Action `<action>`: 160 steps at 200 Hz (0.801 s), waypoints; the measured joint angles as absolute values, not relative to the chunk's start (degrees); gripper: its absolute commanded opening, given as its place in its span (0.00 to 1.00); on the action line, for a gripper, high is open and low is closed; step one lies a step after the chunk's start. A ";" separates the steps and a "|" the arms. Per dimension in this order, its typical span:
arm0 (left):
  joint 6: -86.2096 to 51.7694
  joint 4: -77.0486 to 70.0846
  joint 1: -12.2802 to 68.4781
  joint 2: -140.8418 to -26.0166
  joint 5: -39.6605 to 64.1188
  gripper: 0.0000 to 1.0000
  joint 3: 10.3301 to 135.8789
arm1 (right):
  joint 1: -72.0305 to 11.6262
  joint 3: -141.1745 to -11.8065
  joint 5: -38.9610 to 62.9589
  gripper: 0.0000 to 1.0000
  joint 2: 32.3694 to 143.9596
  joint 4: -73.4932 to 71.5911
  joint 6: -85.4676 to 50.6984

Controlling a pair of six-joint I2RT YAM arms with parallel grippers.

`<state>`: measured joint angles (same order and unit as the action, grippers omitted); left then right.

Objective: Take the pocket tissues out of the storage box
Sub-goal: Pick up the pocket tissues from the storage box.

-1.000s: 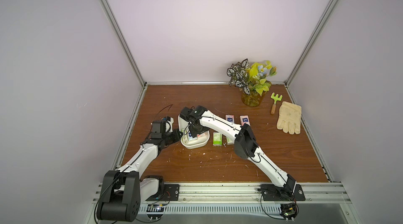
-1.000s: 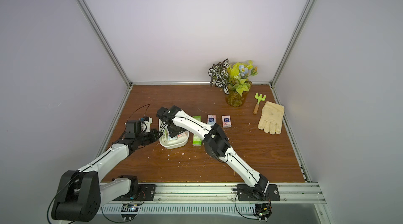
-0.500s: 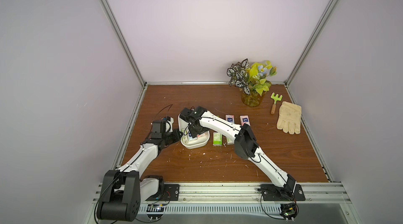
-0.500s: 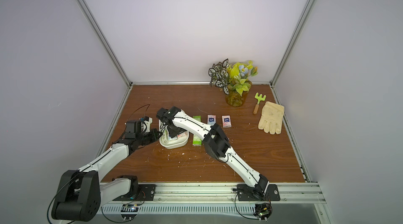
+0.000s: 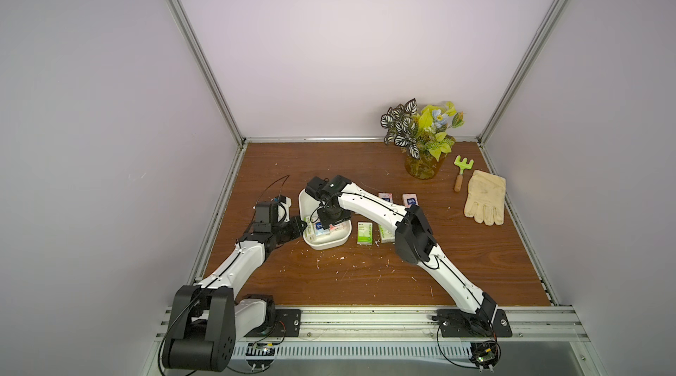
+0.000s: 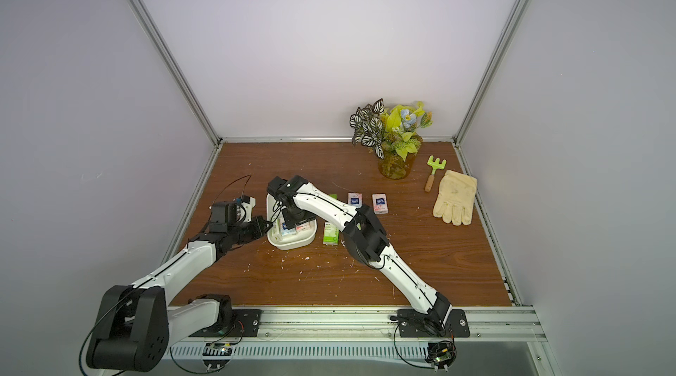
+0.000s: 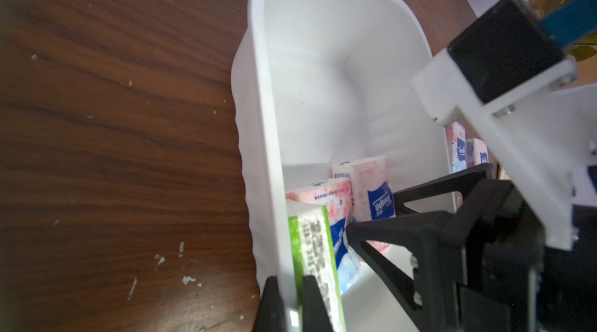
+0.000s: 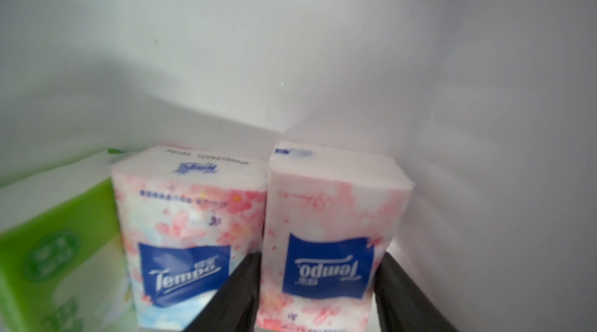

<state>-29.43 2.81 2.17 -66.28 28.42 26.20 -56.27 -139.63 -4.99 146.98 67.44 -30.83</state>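
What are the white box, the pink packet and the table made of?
Box: looks like smooth white plastic; moulded rounded rim, soft sheen.
Pink packet: probably thin printed film over soft tissues; corners look squashy.
Table: brown with wood grain; real wood or laminate, can't tell.

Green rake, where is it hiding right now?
In both top views the green rake lies on the wooden table, far back on the right side, between the plant vase and the pale glove.
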 measured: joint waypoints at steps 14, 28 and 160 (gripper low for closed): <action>-29.43 2.81 2.17 -66.28 28.42 0.06 26.20 | -56.21 -139.48 -5.06 0.58 146.89 67.42 -30.83; -29.43 2.81 2.17 -66.28 28.42 0.06 26.20 | -56.12 -139.41 -5.78 0.55 146.89 67.57 -30.81; -28.77 3.31 2.17 -66.30 27.86 0.22 26.22 | -56.12 -143.48 -10.66 0.45 147.72 71.29 -30.46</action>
<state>-28.77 3.31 2.17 -66.30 27.86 26.22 -56.12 -143.48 -10.66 147.72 71.29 -30.46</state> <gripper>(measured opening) 0.183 0.448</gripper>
